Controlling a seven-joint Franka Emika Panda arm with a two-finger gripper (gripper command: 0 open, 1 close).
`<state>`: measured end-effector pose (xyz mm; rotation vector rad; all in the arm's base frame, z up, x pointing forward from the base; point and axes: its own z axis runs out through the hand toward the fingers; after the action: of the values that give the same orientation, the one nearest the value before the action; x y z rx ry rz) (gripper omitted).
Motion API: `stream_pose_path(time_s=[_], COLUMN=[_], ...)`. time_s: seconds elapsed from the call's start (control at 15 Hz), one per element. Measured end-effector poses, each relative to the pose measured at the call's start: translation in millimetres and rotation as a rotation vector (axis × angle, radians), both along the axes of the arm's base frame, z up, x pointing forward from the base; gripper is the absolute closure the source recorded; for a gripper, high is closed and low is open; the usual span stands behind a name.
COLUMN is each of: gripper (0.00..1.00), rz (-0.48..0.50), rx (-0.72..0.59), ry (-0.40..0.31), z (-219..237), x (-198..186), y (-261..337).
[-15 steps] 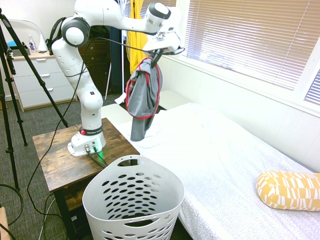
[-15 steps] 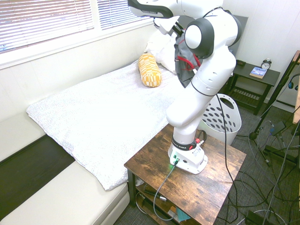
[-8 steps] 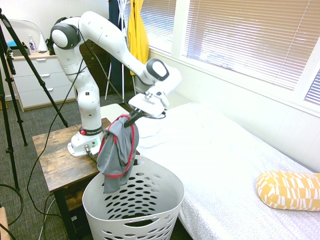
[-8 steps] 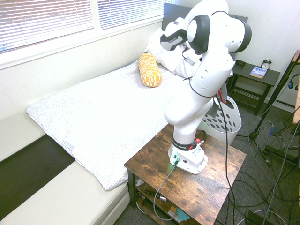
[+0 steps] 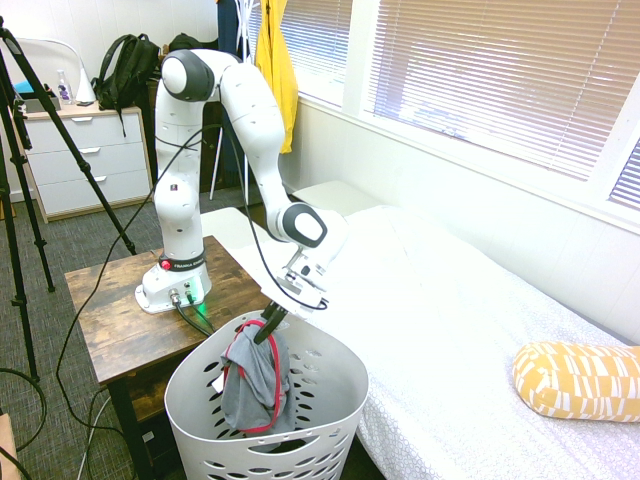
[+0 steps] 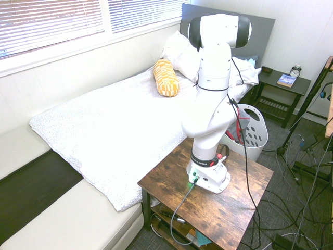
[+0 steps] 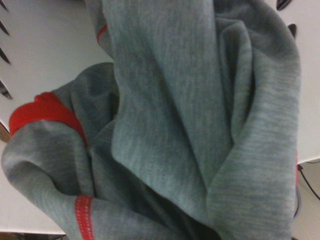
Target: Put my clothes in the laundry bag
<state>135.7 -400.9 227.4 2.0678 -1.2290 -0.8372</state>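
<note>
The clothes (image 5: 255,385), a dark grey garment with red trim, hang down inside the laundry bag (image 5: 335,405), a white hamper pierced with oval holes beside the bed. My gripper (image 5: 268,328) sits just inside the hamper's rim, shut on the garment's top edge. In the second exterior view the arm hides part of the laundry bag (image 6: 256,134), and a bit of the grey and red clothes (image 6: 239,131) shows inside it. In the wrist view the clothes (image 7: 175,125) fill the picture, with the laundry bag's white wall (image 7: 45,55) behind.
A wooden side table (image 5: 105,300) stands right behind the hamper. The white bed (image 5: 450,320) runs along its right side, with a yellow patterned pillow (image 5: 575,378) on it. A yellow coat (image 5: 275,70) hangs by the window, and a white dresser (image 5: 70,160) stands at the back left.
The arm has swung down from high over the bed's corner to the hamper. The garment, first hanging in the air, then at the rim, now hangs inside the hamper.
</note>
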Motion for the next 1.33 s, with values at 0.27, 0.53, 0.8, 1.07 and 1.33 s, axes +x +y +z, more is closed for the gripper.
stream_pose_path(time_s=[0.27,0.53,0.8,1.07,1.33], gripper=[0.00,0.00,0.00,0.00,0.00], rz=[-0.036,-0.094,-0.096,-0.097,0.051], rx=[0.007,0.061,0.083,0.075,0.102], ry=[-0.038,-0.271,-0.595,-0.818,-0.861], z=[-3.4,56.9,149.1,199.0,219.3], x=[-1.9,57.6,163.6,272.0,353.5], y=[-4.2,-12.7,12.4,82.5,230.8])
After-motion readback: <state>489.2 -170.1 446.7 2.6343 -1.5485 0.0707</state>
